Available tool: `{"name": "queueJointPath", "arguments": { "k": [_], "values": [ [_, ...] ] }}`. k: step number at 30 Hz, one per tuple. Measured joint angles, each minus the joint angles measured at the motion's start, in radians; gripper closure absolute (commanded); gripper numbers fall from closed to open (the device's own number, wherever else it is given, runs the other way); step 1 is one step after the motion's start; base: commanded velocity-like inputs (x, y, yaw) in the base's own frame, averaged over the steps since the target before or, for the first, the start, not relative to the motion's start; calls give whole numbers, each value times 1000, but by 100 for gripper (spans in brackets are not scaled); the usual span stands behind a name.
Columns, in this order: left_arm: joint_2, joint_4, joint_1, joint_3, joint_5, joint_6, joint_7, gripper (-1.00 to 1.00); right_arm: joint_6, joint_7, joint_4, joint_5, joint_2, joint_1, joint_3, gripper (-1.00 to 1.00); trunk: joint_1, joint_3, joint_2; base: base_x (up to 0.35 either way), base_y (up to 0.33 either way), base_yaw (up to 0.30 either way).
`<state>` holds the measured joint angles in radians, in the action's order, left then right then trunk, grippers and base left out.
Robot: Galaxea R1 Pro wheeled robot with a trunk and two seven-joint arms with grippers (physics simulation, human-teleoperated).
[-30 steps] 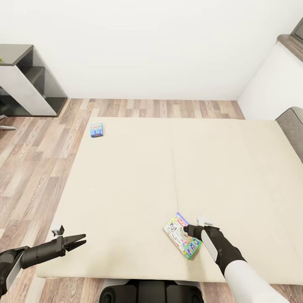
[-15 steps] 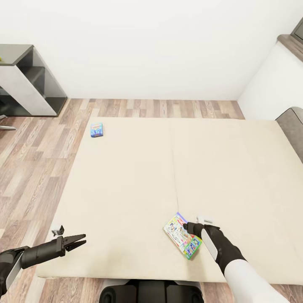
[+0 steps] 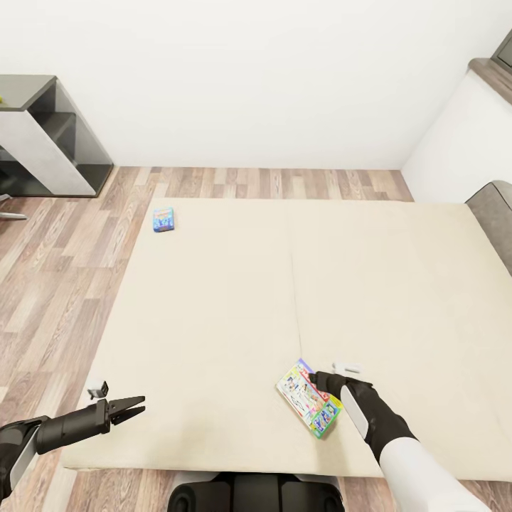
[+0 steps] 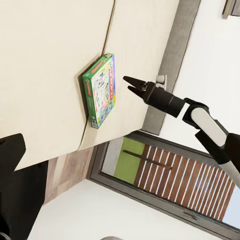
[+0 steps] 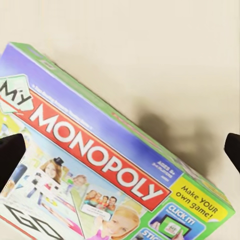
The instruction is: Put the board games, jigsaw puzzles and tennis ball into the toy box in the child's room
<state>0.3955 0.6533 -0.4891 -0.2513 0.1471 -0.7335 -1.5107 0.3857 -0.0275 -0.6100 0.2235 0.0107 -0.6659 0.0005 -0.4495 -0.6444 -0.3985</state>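
Right now the right gripper (image 3: 318, 385) hangs over the Monopoly board game (image 3: 308, 397), which lies flat on the bed (image 3: 213, 320) near its front edge; its jaws stand wide, one fingertip (image 5: 11, 159) over the lid, the other past its edge. Likely light, stiff cardboard with a glossy, slippery face, it is best pinched across its narrow edges. The left gripper (image 3: 135, 407) hovers open, holding nothing, well apart.

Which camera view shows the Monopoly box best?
The right wrist view: the Monopoly box is close and its title is readable. The head view shows it small on the bed; the left wrist view shows it whole from the side.
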Motion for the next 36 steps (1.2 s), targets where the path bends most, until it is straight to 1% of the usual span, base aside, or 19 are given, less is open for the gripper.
{"name": "queueJointPath", "arguments": {
  "k": [6, 10, 28, 30, 35, 36],
  "values": [
    [0, 0, 0, 0, 0, 0, 3, -100, -2, 44, -1, 3, 0, 0, 1, -100, 0, -2, 0, 0, 0, 0],
    [0, 0, 0, 0, 0, 0, 2, -100, -2, 62, -1, 3, 0, 0, 1, -100, 0, -7, 0, 0, 0, 0],
    [0, 0, 0, 0, 3, 2, -3, -100, -3, 73, 1, 0, 2, 0, 1, -100, 0, -35, 0, 0, 0, 0],
    [0, 0, 0, 1, 5, 4, -7, -100, -3, 73, 1, 0, 2, 0, 1, -100, 0, -39, 0, 0, 0, 0],
    [3, 11, 0, 3, 9, 8, -56, -100, -3, 73, 1, 0, 1, 0, 1, -100, 0, -47, 0, 0, 0, 0],
    [4, 16, 0, 3, 9, 8, -56, -100, -3, 73, 1, 0, 1, 0, 1, -100, 0, -49, 0, 0, 0, 0]
  ]
}}
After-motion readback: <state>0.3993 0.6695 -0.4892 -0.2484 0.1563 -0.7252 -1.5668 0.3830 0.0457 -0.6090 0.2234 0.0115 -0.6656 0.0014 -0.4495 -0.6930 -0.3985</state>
